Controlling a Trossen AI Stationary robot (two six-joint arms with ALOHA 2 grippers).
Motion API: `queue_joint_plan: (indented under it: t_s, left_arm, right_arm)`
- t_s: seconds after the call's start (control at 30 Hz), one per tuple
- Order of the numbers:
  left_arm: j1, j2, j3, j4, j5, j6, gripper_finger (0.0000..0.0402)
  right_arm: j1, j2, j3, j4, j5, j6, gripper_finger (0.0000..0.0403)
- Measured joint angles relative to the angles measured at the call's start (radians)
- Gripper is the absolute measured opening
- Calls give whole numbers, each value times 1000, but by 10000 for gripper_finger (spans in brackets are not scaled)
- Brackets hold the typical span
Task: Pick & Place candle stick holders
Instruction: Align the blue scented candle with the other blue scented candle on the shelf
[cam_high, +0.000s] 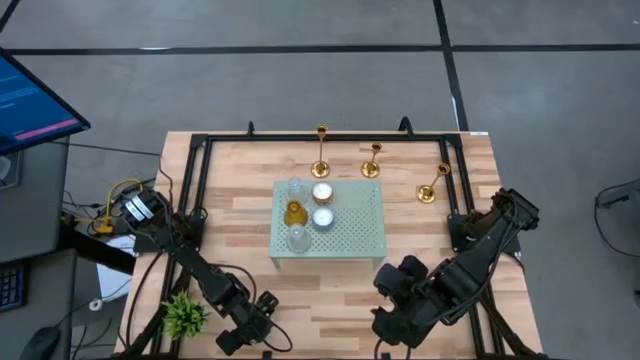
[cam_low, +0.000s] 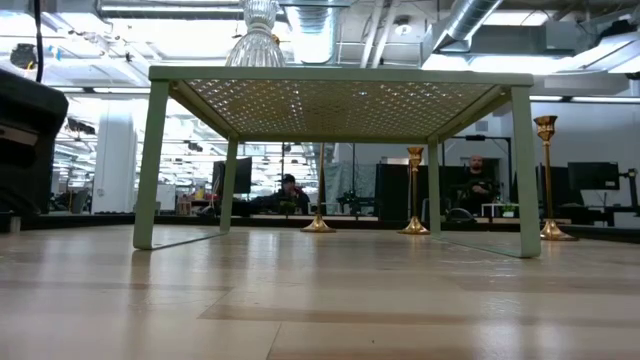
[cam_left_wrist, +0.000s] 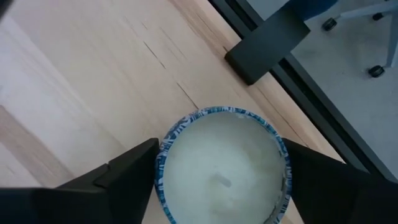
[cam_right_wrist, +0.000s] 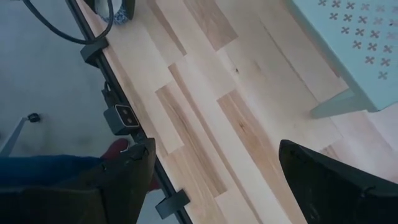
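Observation:
Three gold candle stick holders (cam_high: 321, 150) (cam_high: 372, 160) (cam_high: 433, 184) stand on their round bases along the table's far side, behind the pale green perforated stand (cam_high: 350, 235). They also show in the low view (cam_low: 414, 190) (cam_low: 547, 175). No gripper is near them. My left gripper (cam_high: 252, 330) is at the table's near left, shut on a round white candle with a blue patterned rim (cam_left_wrist: 221, 168). My right gripper (cam_right_wrist: 214, 180) hangs open above the near right of the table, nothing between its fingers. My left gripper has the blue-rimmed candle between its two fingers (cam_left_wrist: 134, 171), which lie against opposite sides of its round wall (cam_left_wrist: 163, 163). The fingers slant down from above. The candle sits upright, top up; whether its bottom is on the table, I cannot tell.
On the green stand sit clear and amber glass cups (cam_high: 294, 212) and two white tealights (cam_high: 322, 204). A small green plant (cam_high: 183, 315) stands at the near left beside the left arm. A black frame (cam_high: 200, 150) rims the table. People sit in the room beyond (cam_low: 288, 192).

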Motion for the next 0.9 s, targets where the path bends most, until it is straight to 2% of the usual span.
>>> queue_joint_plan:
  t_s: [0.4,0.6,0.9]
  left_arm:
    - [-3,-39,0,-42,-47,3,307]
    - [16,-137,0,-92,-110,-5,307]
    - [122,-353,24,-92,-163,-83,305]
  right_arm:
    - [0,0,0,-1,8,15,330]
    - [0,0,0,-1,8,15,330]
    - [0,0,0,-1,8,15,330]
